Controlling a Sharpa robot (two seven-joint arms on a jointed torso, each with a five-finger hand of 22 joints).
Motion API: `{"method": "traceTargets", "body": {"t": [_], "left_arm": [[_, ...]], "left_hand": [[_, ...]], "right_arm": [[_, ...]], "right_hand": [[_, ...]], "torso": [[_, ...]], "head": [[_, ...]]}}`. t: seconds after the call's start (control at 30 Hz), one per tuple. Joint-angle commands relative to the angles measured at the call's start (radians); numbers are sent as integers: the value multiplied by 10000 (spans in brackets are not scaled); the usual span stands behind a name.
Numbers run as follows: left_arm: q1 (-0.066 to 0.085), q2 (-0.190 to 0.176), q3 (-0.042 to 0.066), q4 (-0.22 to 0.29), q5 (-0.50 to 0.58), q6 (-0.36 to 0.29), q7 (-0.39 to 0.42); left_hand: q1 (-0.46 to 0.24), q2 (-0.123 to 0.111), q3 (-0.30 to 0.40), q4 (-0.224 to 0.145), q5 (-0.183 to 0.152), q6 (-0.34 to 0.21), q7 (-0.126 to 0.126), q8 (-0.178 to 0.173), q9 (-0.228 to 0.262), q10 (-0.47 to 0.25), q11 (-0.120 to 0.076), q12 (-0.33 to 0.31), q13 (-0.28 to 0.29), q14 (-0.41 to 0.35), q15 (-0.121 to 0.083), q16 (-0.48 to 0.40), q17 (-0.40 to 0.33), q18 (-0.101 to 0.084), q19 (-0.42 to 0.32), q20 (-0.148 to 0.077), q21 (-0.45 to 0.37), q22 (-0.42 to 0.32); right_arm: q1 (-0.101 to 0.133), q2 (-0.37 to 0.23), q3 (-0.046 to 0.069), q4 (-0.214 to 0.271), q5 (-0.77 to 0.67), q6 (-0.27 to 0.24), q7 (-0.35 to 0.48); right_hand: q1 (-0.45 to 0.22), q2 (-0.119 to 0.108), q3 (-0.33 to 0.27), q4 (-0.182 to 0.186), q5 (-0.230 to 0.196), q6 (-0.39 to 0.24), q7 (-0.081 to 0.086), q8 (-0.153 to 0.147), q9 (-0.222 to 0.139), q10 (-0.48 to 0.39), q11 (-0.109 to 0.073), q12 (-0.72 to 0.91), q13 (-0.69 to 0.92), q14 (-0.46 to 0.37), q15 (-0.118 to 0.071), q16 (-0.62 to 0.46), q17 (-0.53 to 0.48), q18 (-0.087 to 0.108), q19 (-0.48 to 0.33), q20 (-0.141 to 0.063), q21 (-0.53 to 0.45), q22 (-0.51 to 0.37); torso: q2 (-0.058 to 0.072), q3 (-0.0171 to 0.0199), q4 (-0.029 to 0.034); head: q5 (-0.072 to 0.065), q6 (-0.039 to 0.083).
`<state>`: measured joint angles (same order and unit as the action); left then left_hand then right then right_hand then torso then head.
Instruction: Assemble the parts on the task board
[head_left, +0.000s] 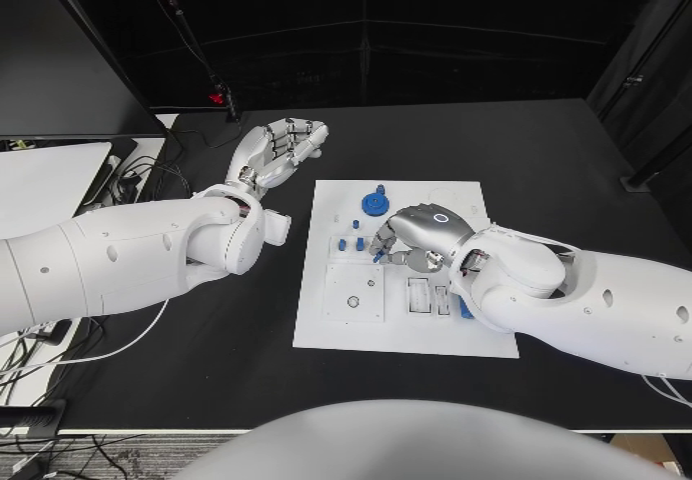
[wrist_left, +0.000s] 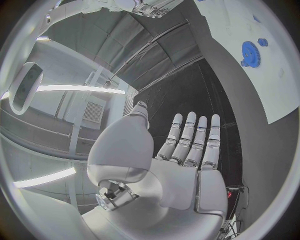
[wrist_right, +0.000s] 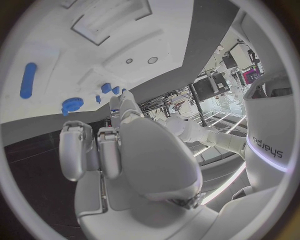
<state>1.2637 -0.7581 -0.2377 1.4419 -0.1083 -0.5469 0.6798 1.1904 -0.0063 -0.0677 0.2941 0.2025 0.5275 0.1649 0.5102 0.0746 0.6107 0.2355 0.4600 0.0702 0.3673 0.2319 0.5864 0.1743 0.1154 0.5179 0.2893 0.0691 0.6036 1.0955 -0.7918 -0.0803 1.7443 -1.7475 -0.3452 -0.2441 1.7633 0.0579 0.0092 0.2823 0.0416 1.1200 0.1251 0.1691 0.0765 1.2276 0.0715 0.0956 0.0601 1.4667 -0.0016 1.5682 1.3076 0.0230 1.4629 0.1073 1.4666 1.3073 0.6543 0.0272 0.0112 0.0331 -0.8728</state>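
Covering the black table (head_left: 548, 150), the task board (head_left: 433, 330) lies under the curled right hand (head_left: 418, 235), which holds a small blue part; the left hand (head_left: 281, 148) is spread, empty.

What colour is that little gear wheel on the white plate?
Blue. The gear wheel on the task board shows best in the head view.

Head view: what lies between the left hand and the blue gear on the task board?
Nothing: between the left hand and the blue gear the head view shows bare black table, then the task board's white edge.
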Motion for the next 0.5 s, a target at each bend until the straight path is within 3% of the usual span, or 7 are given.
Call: {"method": "traceTargets", "body": {"t": [0.03,0.1,0.3,0.5], "left_arm": [[13,10,10,15,9,68,1400],[13,18,10,15,9,72,1401],[13,33,10,3,9,70,1398],[13,42,10,-9,9,61,1397]], "left_hand": [[10,117,-29,-16,61,-63,1060,48,-9,39,-43,37,-16,-40,-16,50,-13,41,93,6,57,-14],[10,117,-29,-16,61,-63,1060,48,-9,39,-43,37,-16,-40,-16,50,-13,41,93,6,57,-14],[10,117,-29,-16,61,-63,1060,48,-9,39,-43,37,-16,-40,-16,50,-13,41,93,6,57,-14],[6,134,-42,-15,71,-69,1062,53,-14,26,-41,43,-21,-55,-14,60,-30,39,91,7,54,-22]], "right_arm": [[-71,83,11,-84,132,421,99],[-136,142,10,-146,137,457,105],[-231,305,8,-295,138,625,82],[-322,481,7,-427,-45,806,-116]], "right_hand": [[138,16,53,-1,70,5,52,-41,7,63,-5,-45,-1,1041,35,26,2632,80,404,-4,-46,2131],[144,12,62,-5,71,3,58,-49,5,65,-1,-58,-1,1041,39,26,2632,80,403,-1,-47,2131],[170,3,95,-20,75,-1,70,-70,0,69,9,-96,0,1041,49,26,2632,86,391,8,-69,2122],[176,-4,119,-22,76,-12,83,-94,-6,68,21,-131,-1,1041,58,26,2632,96,371,16,-104,2106]], "torso": [[-15,-19,-19],[-8,-8,22],[2,15,23],[2,10,18]], "head": [[0,2],[-36,2],[2,2],[3,2]]}}
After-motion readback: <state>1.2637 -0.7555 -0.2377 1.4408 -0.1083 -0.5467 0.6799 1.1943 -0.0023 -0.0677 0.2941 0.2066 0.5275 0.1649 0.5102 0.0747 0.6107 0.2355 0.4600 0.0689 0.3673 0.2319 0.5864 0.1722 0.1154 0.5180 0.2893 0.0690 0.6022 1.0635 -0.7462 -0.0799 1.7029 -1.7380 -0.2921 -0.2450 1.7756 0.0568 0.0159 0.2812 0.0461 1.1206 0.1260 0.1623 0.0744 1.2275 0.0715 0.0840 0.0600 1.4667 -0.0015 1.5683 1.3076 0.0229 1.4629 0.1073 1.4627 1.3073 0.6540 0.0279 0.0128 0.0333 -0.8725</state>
